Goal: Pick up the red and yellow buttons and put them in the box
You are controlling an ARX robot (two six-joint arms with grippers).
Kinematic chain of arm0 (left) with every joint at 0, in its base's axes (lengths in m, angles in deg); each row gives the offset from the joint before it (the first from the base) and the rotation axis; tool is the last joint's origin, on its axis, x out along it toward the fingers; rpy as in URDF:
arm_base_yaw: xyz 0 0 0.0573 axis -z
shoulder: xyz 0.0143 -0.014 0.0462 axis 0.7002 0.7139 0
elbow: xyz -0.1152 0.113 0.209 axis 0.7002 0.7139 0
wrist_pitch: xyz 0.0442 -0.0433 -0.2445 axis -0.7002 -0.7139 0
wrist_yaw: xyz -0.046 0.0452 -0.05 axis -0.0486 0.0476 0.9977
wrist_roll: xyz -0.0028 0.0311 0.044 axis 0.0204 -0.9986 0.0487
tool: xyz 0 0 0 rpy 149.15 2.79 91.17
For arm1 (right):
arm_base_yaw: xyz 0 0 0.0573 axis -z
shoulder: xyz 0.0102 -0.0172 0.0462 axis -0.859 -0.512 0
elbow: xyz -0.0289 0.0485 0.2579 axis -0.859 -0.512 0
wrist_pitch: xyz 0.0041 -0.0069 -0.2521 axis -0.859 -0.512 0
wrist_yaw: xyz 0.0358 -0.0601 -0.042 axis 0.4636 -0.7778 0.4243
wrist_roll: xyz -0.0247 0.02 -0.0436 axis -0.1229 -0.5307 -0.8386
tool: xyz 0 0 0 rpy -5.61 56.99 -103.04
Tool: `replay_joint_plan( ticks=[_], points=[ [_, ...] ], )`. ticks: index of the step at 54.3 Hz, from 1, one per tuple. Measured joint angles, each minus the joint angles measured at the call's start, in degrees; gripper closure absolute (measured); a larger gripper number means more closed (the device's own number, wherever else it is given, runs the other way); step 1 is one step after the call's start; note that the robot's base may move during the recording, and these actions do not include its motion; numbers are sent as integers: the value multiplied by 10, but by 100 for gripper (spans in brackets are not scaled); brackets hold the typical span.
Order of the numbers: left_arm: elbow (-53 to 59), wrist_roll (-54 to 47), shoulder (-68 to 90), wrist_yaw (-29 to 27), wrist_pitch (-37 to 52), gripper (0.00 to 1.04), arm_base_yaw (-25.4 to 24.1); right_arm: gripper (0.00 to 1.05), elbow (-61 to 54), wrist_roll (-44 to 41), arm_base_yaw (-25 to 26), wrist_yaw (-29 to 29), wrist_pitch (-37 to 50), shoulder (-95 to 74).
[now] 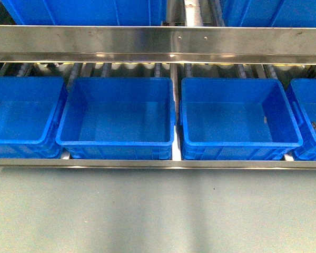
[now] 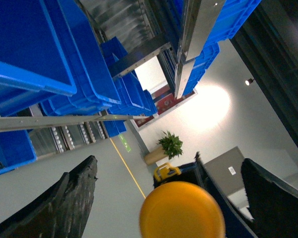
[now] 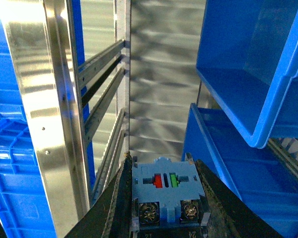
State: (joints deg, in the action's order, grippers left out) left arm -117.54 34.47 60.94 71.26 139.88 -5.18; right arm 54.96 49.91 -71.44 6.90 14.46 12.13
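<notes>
Left end effector spread wide, holding a yellow button between its fingers. Right end effector pinches a blue switch block showing red and green inserts. Front view: blue bins in a row on the rack, arms out of sight.

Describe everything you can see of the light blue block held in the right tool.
The light blue block looks like moulded plastic, roughly square with a notched upper edge. Its face carries a red and a green window side by side, and two round brass-coloured screw terminals below them. It sits squarely between the dark fingers of the right tool, which press on its two sides. Its lower part is cut off by the picture edge.
</notes>
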Motion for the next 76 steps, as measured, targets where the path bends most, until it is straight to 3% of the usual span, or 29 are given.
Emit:
replay_joint_plan(
  ticks=[3, 18, 34, 45, 57, 63, 69, 75, 76],
  points=[
    [6, -7, -20, -12, 3, 7, -5, 78, -3, -3, -1, -2, 1, 0],
    [101, -70, -191, -55, -6, 8, -54, 78, -3, -33, -19, -32, 1, -1],
    [301, -255, -485, -47, -200, 8, -182, 79, 0, -131, -56, -66, -23, 16],
    [413, -391, -708, -10, -368, 8, -332, 79, 9, -234, -90, -94, -40, 29],
    [553, -416, -933, 132, -562, 8, -598, 79, 9, -311, -111, -126, -53, 29],
    [632, -467, -966, 117, -620, 8, -661, 79, 6, -360, -119, -142, -56, 30],
    [690, -523, -1001, 34, -598, 8, -630, 79, 2, -421, -122, -149, -54, 30],
    [750, -587, -1082, -181, -543, 27, -477, 79, -1, -470, -121, -150, -54, 33],
    [753, -591, -1087, -196, -542, 29, -463, 79, -1, -474, -121, -150, -54, 33]
  ],
)
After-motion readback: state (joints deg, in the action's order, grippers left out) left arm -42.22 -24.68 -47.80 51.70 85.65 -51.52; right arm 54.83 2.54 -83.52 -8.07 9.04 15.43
